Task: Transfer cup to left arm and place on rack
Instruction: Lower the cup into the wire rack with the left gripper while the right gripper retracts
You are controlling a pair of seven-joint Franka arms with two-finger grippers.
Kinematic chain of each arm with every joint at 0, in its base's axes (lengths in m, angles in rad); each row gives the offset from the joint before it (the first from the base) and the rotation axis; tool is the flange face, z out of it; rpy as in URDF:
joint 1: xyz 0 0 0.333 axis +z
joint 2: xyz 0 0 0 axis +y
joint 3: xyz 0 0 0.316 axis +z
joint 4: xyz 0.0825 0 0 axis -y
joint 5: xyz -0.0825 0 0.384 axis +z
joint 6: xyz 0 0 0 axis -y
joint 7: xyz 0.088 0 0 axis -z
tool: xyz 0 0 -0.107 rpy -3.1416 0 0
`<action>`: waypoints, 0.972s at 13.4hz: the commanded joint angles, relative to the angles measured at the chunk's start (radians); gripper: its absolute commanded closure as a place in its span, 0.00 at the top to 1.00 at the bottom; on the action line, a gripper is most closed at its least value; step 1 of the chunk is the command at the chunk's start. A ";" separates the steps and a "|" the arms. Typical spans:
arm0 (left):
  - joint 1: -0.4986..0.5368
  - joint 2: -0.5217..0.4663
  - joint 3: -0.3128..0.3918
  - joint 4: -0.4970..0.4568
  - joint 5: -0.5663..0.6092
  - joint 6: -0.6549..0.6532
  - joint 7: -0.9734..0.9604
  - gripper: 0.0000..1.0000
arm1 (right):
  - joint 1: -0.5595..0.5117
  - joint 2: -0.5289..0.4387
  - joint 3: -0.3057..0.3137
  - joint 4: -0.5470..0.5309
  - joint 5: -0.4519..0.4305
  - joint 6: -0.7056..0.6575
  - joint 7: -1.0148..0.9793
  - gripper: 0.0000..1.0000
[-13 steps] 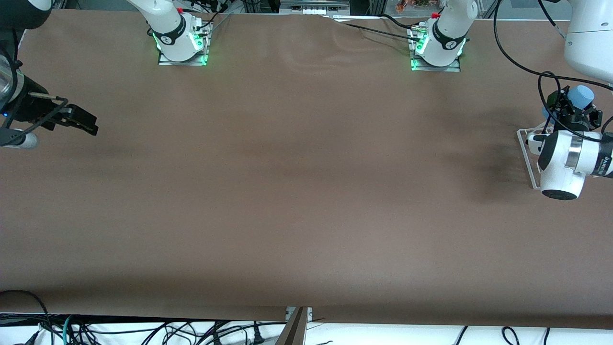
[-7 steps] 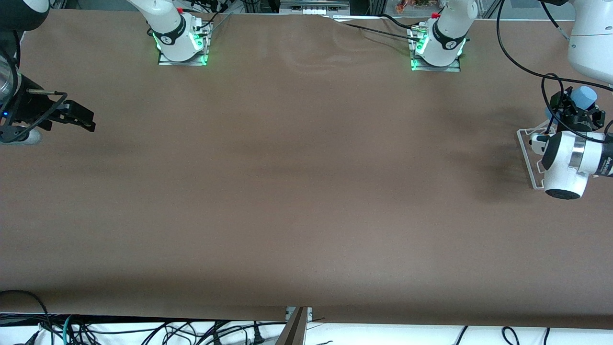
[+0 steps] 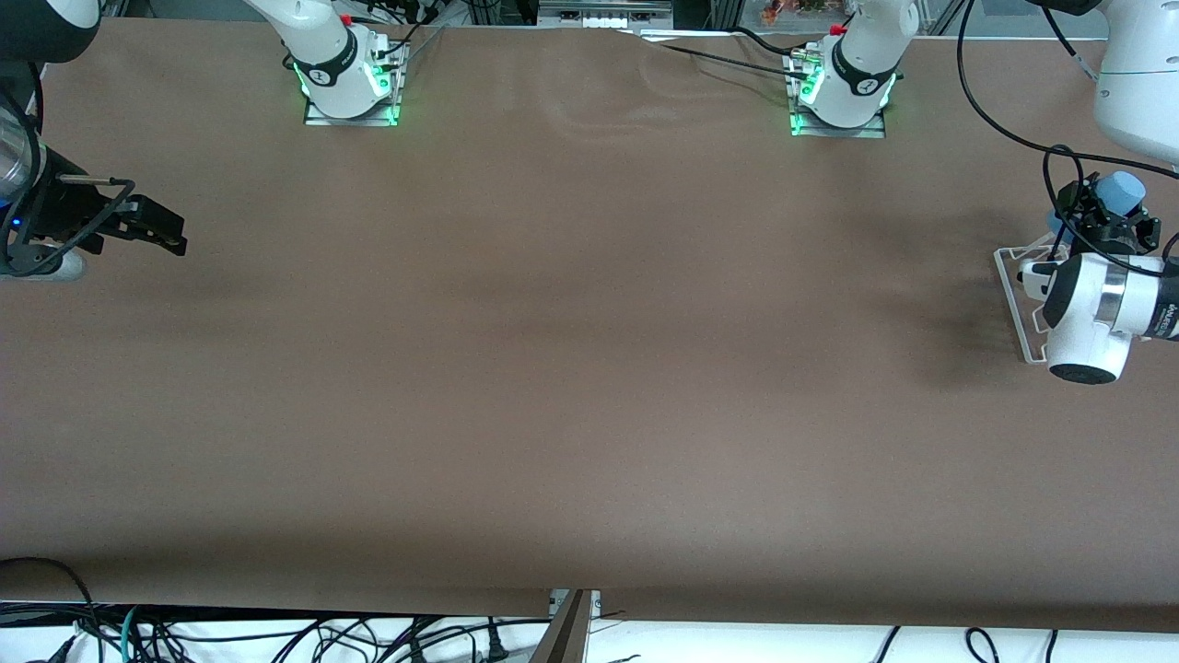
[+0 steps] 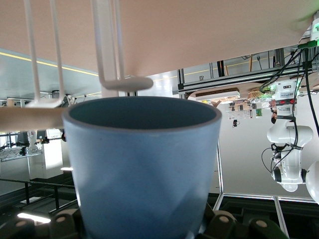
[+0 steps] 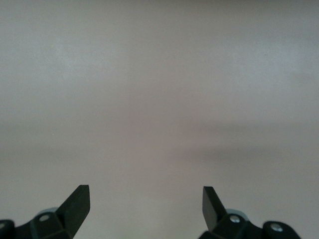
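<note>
I hold left tool (image 3: 1108, 224) clenched on cup (image 3: 1126, 191), inverted over rack (image 3: 1018, 295) so a peg enters | right tool (image 3: 152, 228) released, waiting over worktop (image 3: 589, 368)

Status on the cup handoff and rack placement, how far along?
Handoff looks done: the left gripper holds the small light-blue plastic cup, and the right gripper waits open and empty at its own end of the table. In hand: cup over the white wire drying rack. Left: seat and release it.

Light-blue cup (image 3: 1126, 192) held over clear-and-white rack (image 3: 1021, 293).
</note>
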 commanded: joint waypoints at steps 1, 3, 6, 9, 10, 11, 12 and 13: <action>0.012 0.006 -0.016 -0.008 0.035 0.004 0.000 0.00 | -0.005 0.003 0.008 0.014 -0.007 0.001 -0.007 1.00; 0.012 0.008 -0.016 -0.008 0.035 0.011 0.000 0.00 | -0.003 0.003 0.008 0.014 -0.007 -0.001 -0.007 1.00; 0.011 0.008 -0.016 -0.008 0.034 0.011 0.000 0.52 | -0.005 0.003 0.008 0.014 -0.007 -0.001 -0.007 1.00; 0.008 0.009 -0.016 -0.002 0.032 0.004 0.000 1.00 | -0.005 0.003 0.008 0.014 -0.007 -0.001 -0.007 1.00; 0.008 0.009 -0.016 0.001 0.034 0.001 0.003 1.00 | -0.005 0.003 0.008 0.014 -0.007 -0.001 -0.009 1.00; 0.005 0.009 -0.016 0.004 0.032 -0.002 0.003 1.00 | -0.005 0.003 0.008 0.014 -0.007 -0.001 -0.007 1.00; 0.001 0.009 -0.016 0.009 0.032 -0.006 0.005 1.00 | -0.005 0.003 0.008 0.014 -0.007 -0.001 -0.007 1.00; -0.002 0.003 -0.016 0.013 0.031 -0.017 0.011 1.00 | -0.005 0.003 0.008 0.014 -0.007 -0.001 -0.009 1.00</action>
